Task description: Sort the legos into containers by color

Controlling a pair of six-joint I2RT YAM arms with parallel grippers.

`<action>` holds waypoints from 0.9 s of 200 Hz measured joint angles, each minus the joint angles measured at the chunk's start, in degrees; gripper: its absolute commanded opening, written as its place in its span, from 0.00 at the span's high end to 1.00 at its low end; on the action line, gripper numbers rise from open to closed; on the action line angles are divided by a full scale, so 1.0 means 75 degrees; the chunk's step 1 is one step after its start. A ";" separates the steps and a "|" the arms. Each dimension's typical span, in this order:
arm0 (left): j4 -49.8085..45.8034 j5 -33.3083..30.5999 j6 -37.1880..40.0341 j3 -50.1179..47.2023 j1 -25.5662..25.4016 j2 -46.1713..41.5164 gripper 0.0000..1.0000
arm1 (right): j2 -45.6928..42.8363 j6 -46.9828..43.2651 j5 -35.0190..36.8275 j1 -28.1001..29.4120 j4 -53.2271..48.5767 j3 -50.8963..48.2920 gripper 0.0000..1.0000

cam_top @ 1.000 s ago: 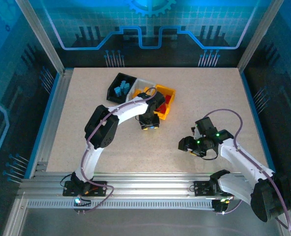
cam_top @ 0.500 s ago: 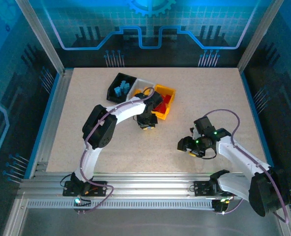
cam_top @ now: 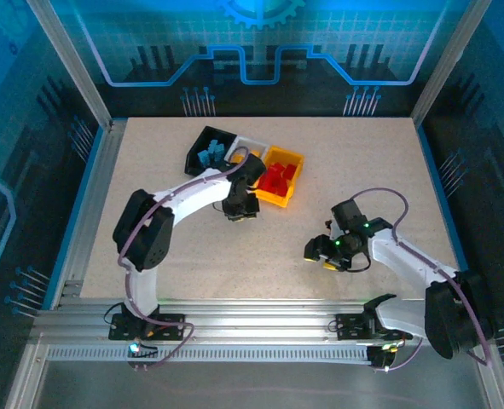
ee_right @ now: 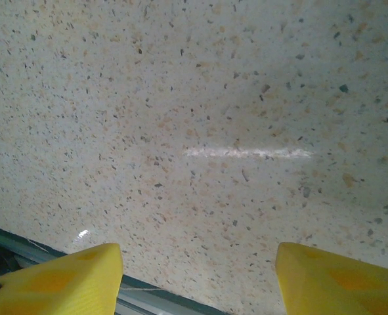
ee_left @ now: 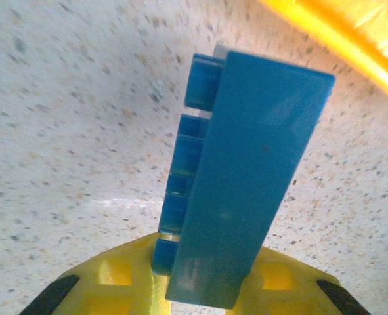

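Observation:
A long light blue lego [ee_left: 246,177] stands on end between the yellow fingers [ee_left: 115,279] of my left gripper [ee_left: 203,279], which is shut on it just above the table. From above, that gripper [cam_top: 239,207] hangs just in front of the row of containers: black [cam_top: 202,139] with blue legos [cam_top: 207,156], white [cam_top: 253,141], and yellow-orange [cam_top: 296,181] with red legos [cam_top: 275,177]. My right gripper [cam_top: 324,256] hovers low over bare table at the right, open, with nothing between its fingers [ee_right: 344,275].
The yellow-orange bin's rim [ee_left: 338,33] is close to the held brick at the upper right of the left wrist view. The table's front edge and metal rail [ee_right: 148,298] lie just beyond the right gripper [ee_right: 200,282]. Frame posts [cam_top: 72,77] border the table.
My left gripper has shut on the blue lego and moved left, away from the yellow-orange bin, uncovering the red legos. The right gripper has drifted slightly left.

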 measured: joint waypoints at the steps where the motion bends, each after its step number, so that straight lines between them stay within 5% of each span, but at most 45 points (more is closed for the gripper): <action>1: -0.0006 -0.0009 0.0020 0.0006 0.0032 -0.0023 0.78 | 0.0020 0.0003 0.0000 0.0000 0.0003 0.0009 0.35; 36: -0.0300 -0.0184 0.0513 0.0592 0.1043 -0.0154 0.78 | 0.0280 0.0003 0.0000 0.0047 0.0114 0.0178 0.35; 91: -0.1096 -0.0583 0.1714 0.4415 0.2620 0.1335 0.78 | 0.0280 0.0006 0.0015 0.0052 0.0015 0.0323 0.35; 127: -0.1507 -0.0670 0.2090 0.5692 0.2882 0.2544 0.77 | -0.0012 0.0096 0.0157 0.0117 -0.0300 0.0332 0.35; 180: -0.1649 -0.0618 0.2221 0.5861 0.2856 0.3404 0.77 | -0.0647 0.0507 0.0440 0.0221 -0.0708 0.0329 0.35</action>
